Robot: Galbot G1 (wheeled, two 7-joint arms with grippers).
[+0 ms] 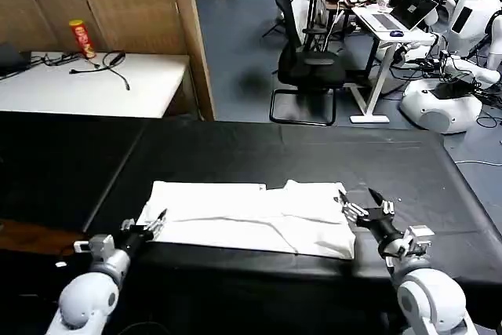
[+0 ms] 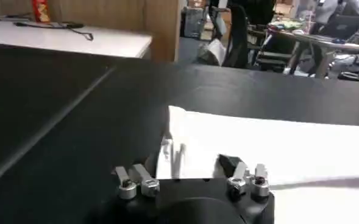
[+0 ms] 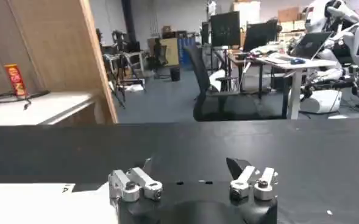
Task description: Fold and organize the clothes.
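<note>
White cotton T-shirt (image 1: 251, 217), folded to long band: centre of black table covering (image 1: 259, 154). Left gripper (image 1: 154, 223), jaws wide: band's 9 o'clock end. Right gripper (image 1: 362, 207), jaws wide: 3 o'clock end. Risk: uneven pinches skew fold; shallow grip drops layers.

This is a robotics lab set up in an open office hall. White humanoid robots (image 1: 463, 13) stand parked at the far right beside a white desk (image 1: 384, 25) with an open laptop (image 1: 413, 7), and black office chairs (image 1: 302, 60) sit on blue-grey carpet (image 1: 235, 52). A wooden partition (image 1: 102, 1) screens off a white table (image 1: 94, 84) carrying cables (image 1: 110, 64) and a red snack can (image 1: 81, 38).
</note>
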